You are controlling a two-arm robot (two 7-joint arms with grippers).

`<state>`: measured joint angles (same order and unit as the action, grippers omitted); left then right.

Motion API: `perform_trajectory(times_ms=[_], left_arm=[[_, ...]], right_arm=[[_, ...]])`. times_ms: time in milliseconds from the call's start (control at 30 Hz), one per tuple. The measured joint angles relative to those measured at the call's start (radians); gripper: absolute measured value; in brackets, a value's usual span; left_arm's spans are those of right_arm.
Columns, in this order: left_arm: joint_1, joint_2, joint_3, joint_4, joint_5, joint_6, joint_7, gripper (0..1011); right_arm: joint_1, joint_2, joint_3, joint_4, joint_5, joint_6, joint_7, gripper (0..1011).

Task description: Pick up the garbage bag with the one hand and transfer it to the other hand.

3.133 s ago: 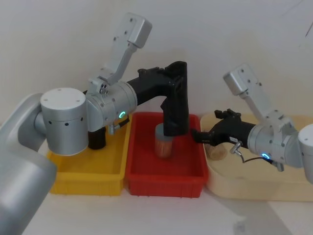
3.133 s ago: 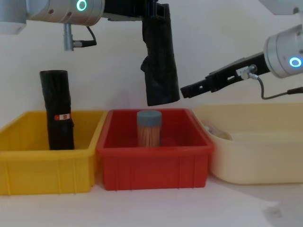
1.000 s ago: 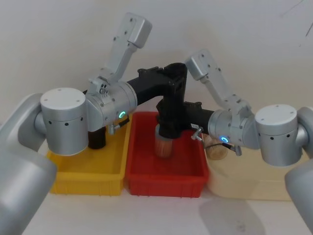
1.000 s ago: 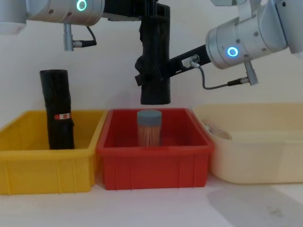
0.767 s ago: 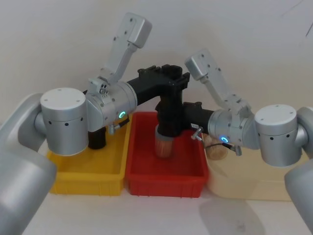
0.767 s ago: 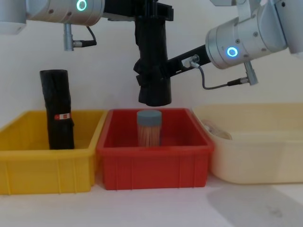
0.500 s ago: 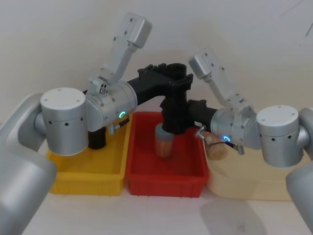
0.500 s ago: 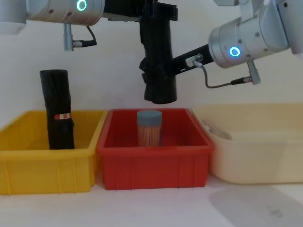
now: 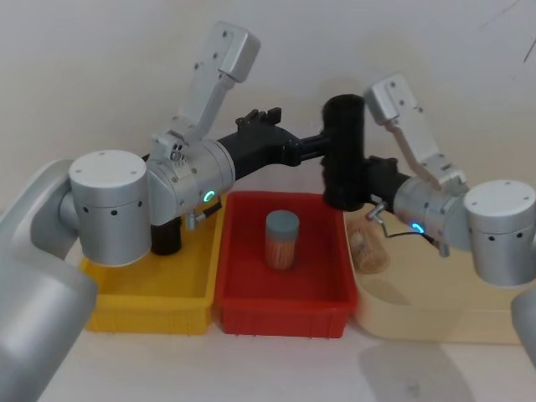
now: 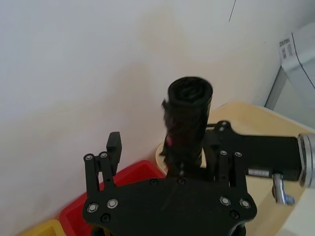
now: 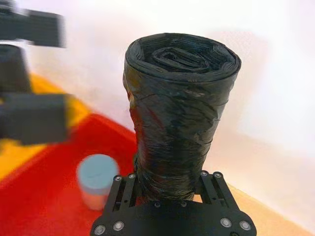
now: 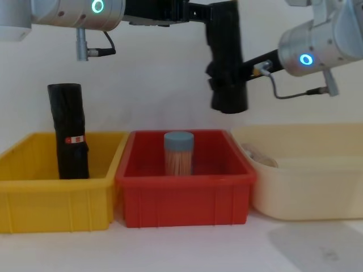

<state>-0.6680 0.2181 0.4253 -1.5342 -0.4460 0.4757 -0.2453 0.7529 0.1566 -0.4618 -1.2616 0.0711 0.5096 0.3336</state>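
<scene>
The garbage bag [image 12: 226,59] hangs upright above the gap between red bin [image 12: 182,194] and cream tray [image 12: 309,190], clamped low by the right tool [image 11: 170,189]. The left wrist view shows the left tool [image 10: 167,162] spread wide behind it, touching nothing. Below lies a white table [image 12: 187,249], with a white wall [image 9: 100,59] behind.

Bare lab bench (white wall [image 9: 100,50], yellow bin [image 12: 34,198], red bin [image 12: 187,195])

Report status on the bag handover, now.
Right gripper shut on garbage bag, upright, above the red bin's right edge. Left gripper open, beside the bag's upper part. Nothing in the way.
</scene>
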Motion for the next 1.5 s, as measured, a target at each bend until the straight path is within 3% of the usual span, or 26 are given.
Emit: perform_trajectory(times_ms=[433, 767, 1000, 1500], left_arm=[[0.000, 0.000, 0.000, 0.000, 0.000, 0.000, 0.000, 1000], [0.000, 0.000, 0.000, 0.000, 0.000, 0.000, 0.000, 1000], [0.000, 0.000, 0.000, 0.000, 0.000, 0.000, 0.000, 1000], [0.000, 0.000, 0.000, 0.000, 0.000, 0.000, 0.000, 1000]], right_arm=[[-0.008, 0.063, 0.049, 0.029, -0.053, 0.025, -0.079, 529], [-0.018, 0.136, 0.044, 0.062, -0.108, 0.073, -0.085, 825], [-0.023, 0.162, 0.040, 0.075, -0.129, 0.090, -0.084, 1002], [-0.029, 0.186, 0.037, 0.085, -0.147, 0.105, -0.083, 1000]])
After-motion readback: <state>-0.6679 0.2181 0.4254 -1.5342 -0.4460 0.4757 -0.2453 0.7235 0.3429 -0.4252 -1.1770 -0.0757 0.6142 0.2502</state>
